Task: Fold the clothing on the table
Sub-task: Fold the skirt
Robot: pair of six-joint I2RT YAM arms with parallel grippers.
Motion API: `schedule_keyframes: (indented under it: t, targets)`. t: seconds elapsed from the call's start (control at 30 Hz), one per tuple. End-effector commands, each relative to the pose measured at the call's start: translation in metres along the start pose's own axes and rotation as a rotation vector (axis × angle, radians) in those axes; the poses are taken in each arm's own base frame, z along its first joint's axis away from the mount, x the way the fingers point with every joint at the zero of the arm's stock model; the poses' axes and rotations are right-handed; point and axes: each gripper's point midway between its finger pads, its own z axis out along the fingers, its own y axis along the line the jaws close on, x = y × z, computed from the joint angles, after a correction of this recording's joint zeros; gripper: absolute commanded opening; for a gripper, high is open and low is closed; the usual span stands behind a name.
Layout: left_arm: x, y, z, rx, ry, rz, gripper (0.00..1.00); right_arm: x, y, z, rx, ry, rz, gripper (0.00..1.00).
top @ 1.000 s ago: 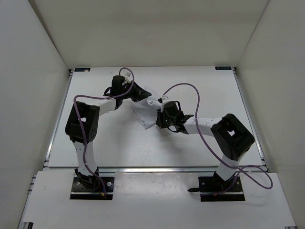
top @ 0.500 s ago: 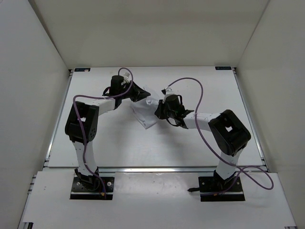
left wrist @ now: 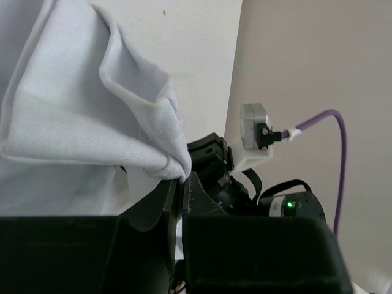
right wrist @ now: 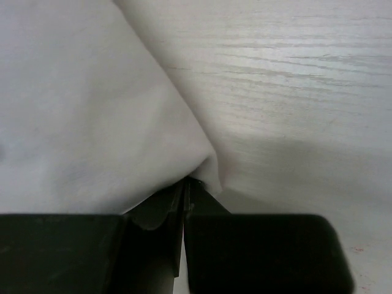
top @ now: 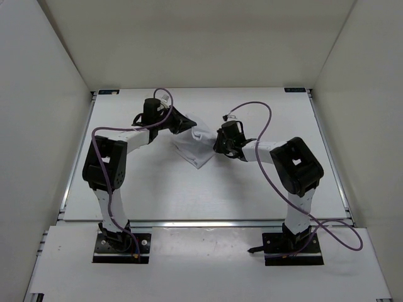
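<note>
The clothing, thin white wrinkled fabric, hangs bunched between both grippers over the middle of the table. My left gripper pinches its far left corner; in the left wrist view the gripper is shut on a folded edge of the clothing. My right gripper holds the right edge. Seen from the right wrist, that gripper is shut on a corner of the clothing, low over the table. The lower tip of the cloth rests on the tabletop.
Purple cables loop above both arms. The right arm's wrist and its camera housing sit close in front of the left gripper. White walls close in the table on three sides.
The right gripper has moved away from the bases and slightly right with the cloth edge, its forearm swinging along. The cloth has been drawn out a little wider. The left gripper barely shifted.
</note>
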Motion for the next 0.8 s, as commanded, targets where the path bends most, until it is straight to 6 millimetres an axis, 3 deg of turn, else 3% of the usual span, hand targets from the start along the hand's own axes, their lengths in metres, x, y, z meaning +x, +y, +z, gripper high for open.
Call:
schedule_keyframes:
  t: [0.0, 0.23, 0.37, 0.47, 0.53, 0.77]
  targets:
    - [0.0, -0.036, -0.028, 0.065, -0.02, 0.062, 0.0, -0.019, -0.007, 0.003, 0.043, -0.05, 0.079, 0.0]
    - [0.01, -0.035, -0.038, 0.061, -0.01, 0.068, 0.0, -0.02, -0.013, 0.009, 0.064, -0.043, 0.112, 0.0]
    - [0.023, -0.025, -0.042, 0.008, -0.019, 0.086, 0.0, -0.019, -0.02, 0.009, 0.064, -0.034, 0.18, 0.0]
    - [0.036, -0.001, -0.044, -0.068, -0.011, 0.088, 0.0, -0.019, -0.022, 0.007, 0.055, -0.036, 0.19, 0.0]
    - [0.05, 0.028, -0.047, -0.136, 0.008, 0.079, 0.0, -0.023, -0.02, 0.008, 0.047, -0.045, 0.188, 0.0]
    - [0.08, 0.067, -0.038, -0.258, 0.042, 0.123, 0.0, -0.016, -0.016, 0.009, 0.005, -0.001, 0.198, 0.0]
